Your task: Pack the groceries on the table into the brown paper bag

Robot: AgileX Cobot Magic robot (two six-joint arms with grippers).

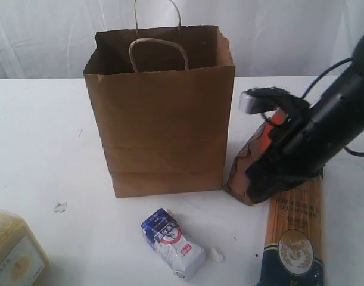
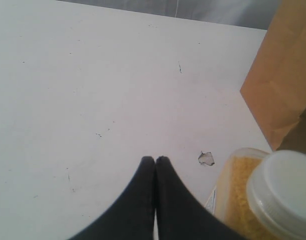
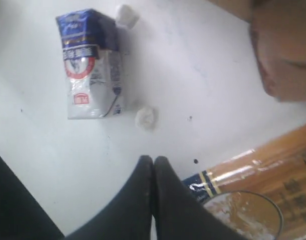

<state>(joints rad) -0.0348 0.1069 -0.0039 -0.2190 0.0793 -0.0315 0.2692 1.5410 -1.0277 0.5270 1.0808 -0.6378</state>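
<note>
The brown paper bag (image 1: 164, 113) stands upright and open mid-table, handles up. In front of it lies the blue-white pouch (image 1: 173, 241) (image 3: 90, 65). The brown pouch with orange label (image 1: 244, 170) (image 3: 285, 60) leans beside the bag's right side, partly hidden by my right arm (image 1: 316, 134). The long spaghetti pack (image 1: 295, 232) (image 3: 263, 175) lies at front right. My right gripper (image 3: 154, 159) is shut and empty above the table, next to the pack's end. The yellow-grain container (image 1: 15, 253) (image 2: 243, 192) stands front left. My left gripper (image 2: 155, 159) hovers beside it, shut and empty. Jar and can are out of view.
Small white crumbs lie on the white table (image 1: 44, 137): one crumb (image 1: 217, 254) sits by the blue-white pouch and a scrap (image 1: 60, 207) (image 2: 206, 158) lies near the container. A white curtain hangs behind. The bag's side (image 2: 285, 75) rises close to the container.
</note>
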